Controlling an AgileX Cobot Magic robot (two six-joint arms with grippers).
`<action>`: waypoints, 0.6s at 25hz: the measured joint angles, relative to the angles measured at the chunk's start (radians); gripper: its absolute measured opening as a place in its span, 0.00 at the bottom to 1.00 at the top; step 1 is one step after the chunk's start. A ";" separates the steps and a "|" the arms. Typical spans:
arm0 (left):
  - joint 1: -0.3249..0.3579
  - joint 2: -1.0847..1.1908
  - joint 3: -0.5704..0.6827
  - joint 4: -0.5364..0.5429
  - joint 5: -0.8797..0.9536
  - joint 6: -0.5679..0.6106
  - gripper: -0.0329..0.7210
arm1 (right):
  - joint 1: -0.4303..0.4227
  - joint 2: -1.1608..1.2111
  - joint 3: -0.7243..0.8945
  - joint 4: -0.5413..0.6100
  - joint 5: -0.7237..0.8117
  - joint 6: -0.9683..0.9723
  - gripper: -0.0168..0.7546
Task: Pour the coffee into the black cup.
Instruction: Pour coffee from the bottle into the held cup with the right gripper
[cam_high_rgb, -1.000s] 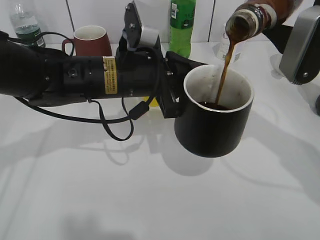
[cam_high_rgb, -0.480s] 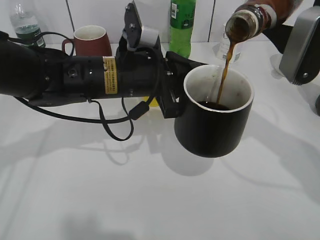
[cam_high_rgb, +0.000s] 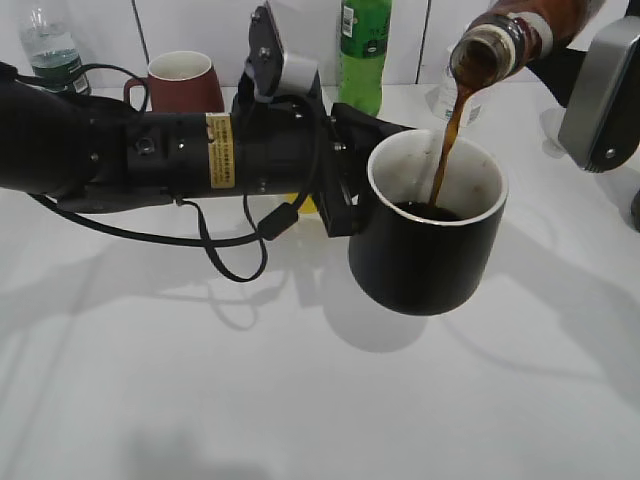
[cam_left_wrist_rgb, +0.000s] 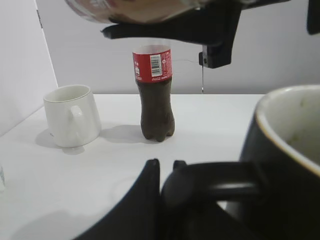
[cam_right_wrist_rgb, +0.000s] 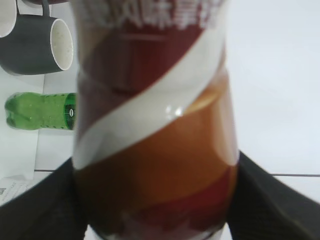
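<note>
Exterior view: a wide matte black cup with a white inside (cam_high_rgb: 428, 235) hangs above the white table (cam_high_rgb: 300, 400), held at its black handle (cam_left_wrist_rgb: 220, 182) by the left gripper (cam_high_rgb: 345, 170), whose dark fingers (cam_left_wrist_rgb: 145, 195) are clamped on that handle. Above the cup's rim, a slim clear bottle with a brown-and-white swirl label (cam_high_rgb: 510, 35) is tipped mouth-down, and a thin stream of dark brown coffee (cam_high_rgb: 445, 140) falls into the dark pool inside the cup. The right gripper (cam_right_wrist_rgb: 160, 200) grips the bottle, black fingers (cam_right_wrist_rgb: 265, 200) pressed on both its sides. Behind the cup stand a green soda bottle (cam_high_rgb: 365, 50) and a maroon mug (cam_high_rgb: 180, 82).
</note>
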 joint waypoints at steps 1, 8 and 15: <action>0.000 0.000 0.000 0.000 0.000 0.000 0.10 | 0.000 0.000 0.000 0.000 0.000 -0.002 0.72; 0.000 0.000 0.000 0.001 0.000 0.000 0.10 | 0.000 0.000 0.000 0.000 0.000 -0.005 0.72; 0.000 0.000 0.000 0.002 0.000 0.000 0.10 | 0.000 0.000 0.000 0.000 -0.001 -0.009 0.72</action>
